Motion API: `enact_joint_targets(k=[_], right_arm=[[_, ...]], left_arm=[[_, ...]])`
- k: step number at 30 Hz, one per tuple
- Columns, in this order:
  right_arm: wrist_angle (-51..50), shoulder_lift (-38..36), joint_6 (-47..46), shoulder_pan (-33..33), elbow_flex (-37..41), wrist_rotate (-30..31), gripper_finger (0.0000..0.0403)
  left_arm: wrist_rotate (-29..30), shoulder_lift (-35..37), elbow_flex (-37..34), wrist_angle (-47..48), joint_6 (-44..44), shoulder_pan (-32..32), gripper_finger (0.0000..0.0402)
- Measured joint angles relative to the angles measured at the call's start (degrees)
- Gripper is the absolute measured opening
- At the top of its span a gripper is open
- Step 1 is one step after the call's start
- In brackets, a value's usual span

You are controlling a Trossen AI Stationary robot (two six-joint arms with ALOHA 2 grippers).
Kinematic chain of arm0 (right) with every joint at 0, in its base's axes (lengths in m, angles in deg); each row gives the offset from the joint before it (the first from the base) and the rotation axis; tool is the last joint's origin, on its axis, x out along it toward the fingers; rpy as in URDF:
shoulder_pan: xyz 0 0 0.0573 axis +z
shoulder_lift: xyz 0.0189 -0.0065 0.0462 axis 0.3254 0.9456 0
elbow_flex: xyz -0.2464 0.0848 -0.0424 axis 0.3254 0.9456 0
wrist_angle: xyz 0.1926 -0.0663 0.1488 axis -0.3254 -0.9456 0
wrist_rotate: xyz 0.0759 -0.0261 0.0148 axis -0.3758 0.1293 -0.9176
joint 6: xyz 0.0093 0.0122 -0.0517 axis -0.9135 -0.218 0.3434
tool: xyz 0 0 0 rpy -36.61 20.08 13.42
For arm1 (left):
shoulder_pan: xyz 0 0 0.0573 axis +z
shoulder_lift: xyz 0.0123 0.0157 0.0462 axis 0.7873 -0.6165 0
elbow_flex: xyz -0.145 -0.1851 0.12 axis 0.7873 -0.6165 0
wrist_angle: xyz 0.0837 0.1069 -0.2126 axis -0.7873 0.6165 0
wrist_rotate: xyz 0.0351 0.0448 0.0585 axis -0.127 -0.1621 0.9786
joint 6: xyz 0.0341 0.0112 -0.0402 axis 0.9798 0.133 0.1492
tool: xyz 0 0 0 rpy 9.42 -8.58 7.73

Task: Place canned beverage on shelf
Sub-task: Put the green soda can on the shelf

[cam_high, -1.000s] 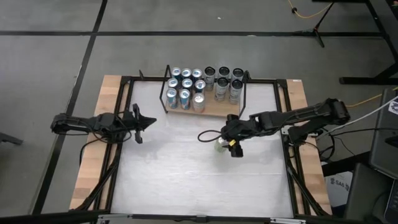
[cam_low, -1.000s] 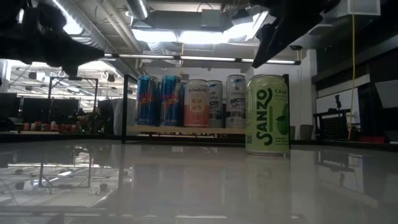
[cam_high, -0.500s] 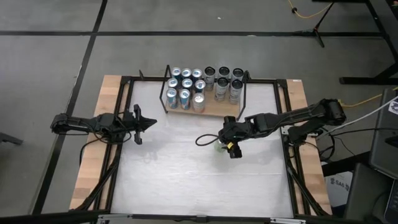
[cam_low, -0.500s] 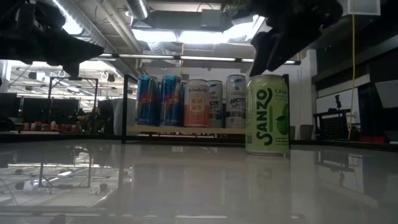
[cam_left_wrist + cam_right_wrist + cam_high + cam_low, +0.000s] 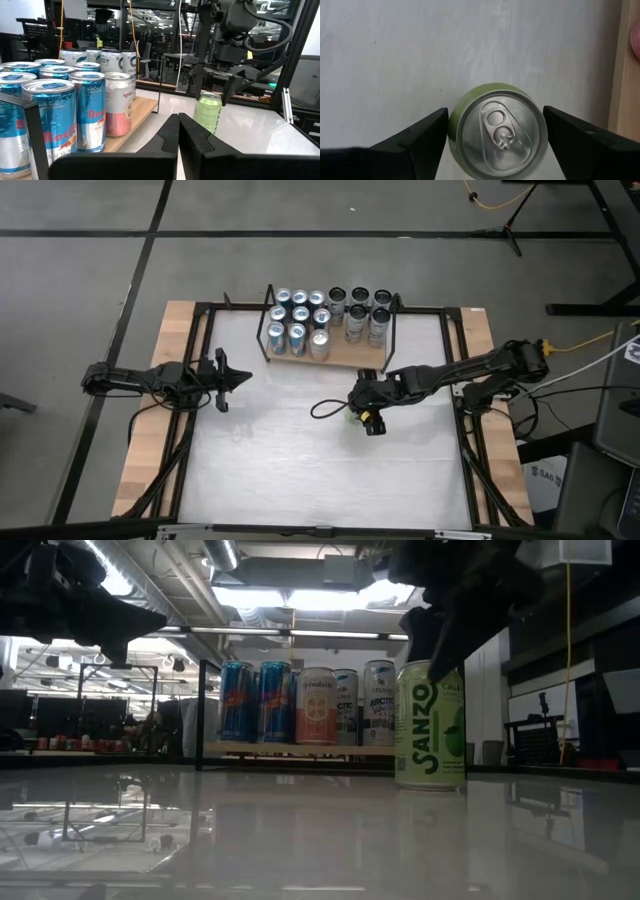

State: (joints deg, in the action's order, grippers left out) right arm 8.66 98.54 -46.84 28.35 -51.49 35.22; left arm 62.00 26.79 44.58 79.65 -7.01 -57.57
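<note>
Here the left gripper [image 5: 222, 377] waits at the left side of the surface [image 5: 300, 450], its fingers [image 5: 172, 132] pressed shut on nothing, pointing toward the middle and well apart from the work. Further along, at the far edge of the surface, stands the shelf [image 5: 345, 357], its wooden board crowded with upright cans [image 5: 298, 337] on its left and back, with bare board showing along its front right part (the likeliest landing spot, as far as I can judge). To the right of centre, just in front of the shelf, the green can [image 5: 497, 132] stands upright on the surface, and the right gripper [image 5: 365, 408] hangs directly over it with its fingers [image 5: 422, 137] spread wide, one to each side of the can's top and neither touching it yet. The step in hand looks like the grasp. To do it well, the gripper should go straight down so the can stays centred between the fingers, then close on the body below the rim and not on the lid. Squeeze only enough to hold, since a thin can dents easily, and lift vertically, clear of the shelf's black wire end frame [image 5: 392, 330], before carrying it across to the board.
</note>
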Motion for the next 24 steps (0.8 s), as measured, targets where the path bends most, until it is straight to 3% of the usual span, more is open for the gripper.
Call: enact_joint_targets(k=[24], right_arm=[[-0.1,1.2,-0.3,0.0,0.0,1.7,0.0312]], left_arm=[[-0.1,0.0,0.0,0.0,0.0,0.0,0.0000]])
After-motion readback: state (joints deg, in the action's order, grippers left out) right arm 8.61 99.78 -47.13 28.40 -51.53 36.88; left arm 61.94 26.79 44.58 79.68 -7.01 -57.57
